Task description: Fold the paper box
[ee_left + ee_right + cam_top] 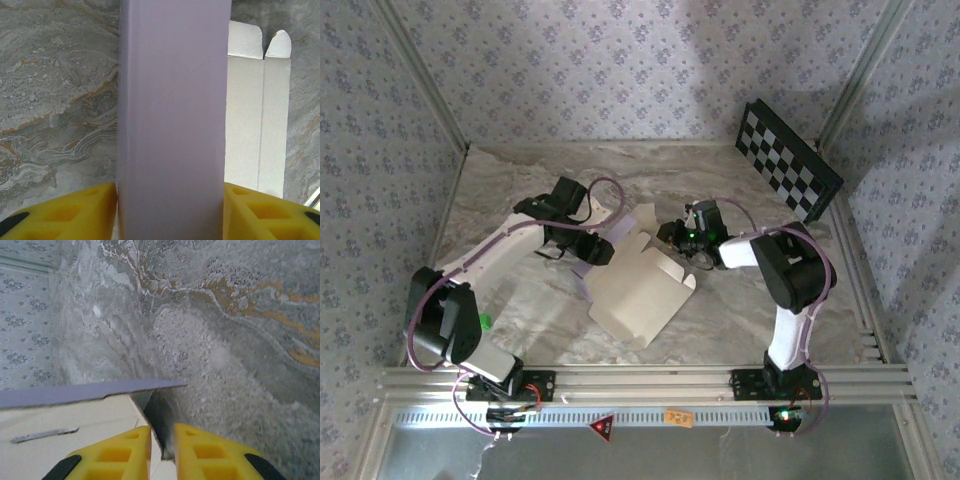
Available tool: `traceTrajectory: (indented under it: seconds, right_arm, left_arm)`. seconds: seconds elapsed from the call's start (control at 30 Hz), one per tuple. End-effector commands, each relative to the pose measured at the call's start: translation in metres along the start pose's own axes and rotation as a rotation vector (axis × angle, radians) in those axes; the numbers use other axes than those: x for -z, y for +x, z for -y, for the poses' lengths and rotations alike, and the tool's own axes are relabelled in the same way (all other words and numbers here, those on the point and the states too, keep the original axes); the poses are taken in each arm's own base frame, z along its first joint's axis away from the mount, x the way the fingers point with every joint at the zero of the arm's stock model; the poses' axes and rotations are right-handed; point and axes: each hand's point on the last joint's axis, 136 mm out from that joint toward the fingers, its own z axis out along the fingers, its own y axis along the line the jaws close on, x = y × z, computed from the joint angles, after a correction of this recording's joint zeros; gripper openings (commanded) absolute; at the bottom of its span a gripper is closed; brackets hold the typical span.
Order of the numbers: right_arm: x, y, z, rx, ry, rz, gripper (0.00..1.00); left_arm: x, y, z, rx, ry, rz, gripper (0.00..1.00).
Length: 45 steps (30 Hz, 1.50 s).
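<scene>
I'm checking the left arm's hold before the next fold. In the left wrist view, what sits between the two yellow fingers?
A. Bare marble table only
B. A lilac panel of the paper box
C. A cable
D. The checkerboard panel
B: the left tool has a lilac panel of the paper box running up between its yellow fingers, filling the gap from one finger to the other.

Grey marble-patterned table (pixel 740 320), paper box (pixel 635 290) lying half-folded at its middle, checkerboard panel (pixel 788 160) propped at the far-right edge
</scene>
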Motion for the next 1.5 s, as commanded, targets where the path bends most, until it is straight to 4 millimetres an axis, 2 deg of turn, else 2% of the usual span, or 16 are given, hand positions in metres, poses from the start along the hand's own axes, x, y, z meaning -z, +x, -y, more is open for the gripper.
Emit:
traceTrajectory:
  seconds: [0.0,0.27,0.7,0.9,1.1,1.2,1.33,1.47]
  right_arm:
    - [-0.01,-0.007,-0.013,-0.009,-0.062,-0.007,0.25]
    - [-0.019,0.003,-0.022,-0.03,-0.124,-0.042,0.27]
    - [-0.012,0.022,-0.035,-0.043,-0.169,-0.065,0.27]
    - [-0.016,0.032,-0.046,-0.038,-0.199,-0.079,0.28]
    - [-0.018,0.039,-0.055,-0.024,-0.216,-0.087,0.37]
    - [-0.018,0.042,-0.057,-0.022,-0.219,-0.09,0.38]
    - [-0.019,0.046,-0.061,-0.016,-0.221,-0.098,0.39]
    - [-0.024,0.054,-0.059,-0.015,-0.209,-0.113,0.35]
  left_arm:
    - [-0.004,0.008,0.002,0.001,0.009,-0.038,0.54]
    - [-0.005,0.007,0.001,0.001,0.007,-0.041,0.55]
    - [-0.006,0.008,0.0,0.003,0.005,-0.048,0.54]
    - [-0.007,0.01,0.001,0.005,0.009,-0.052,0.55]
    - [-0.008,0.01,0.001,0.008,0.008,-0.056,0.55]
    - [-0.009,0.011,0.002,0.009,0.01,-0.06,0.54]
    - [-0.01,0.012,0.001,0.009,0.008,-0.063,0.54]
    - [-0.011,0.011,0.001,0.009,0.008,-0.063,0.55]
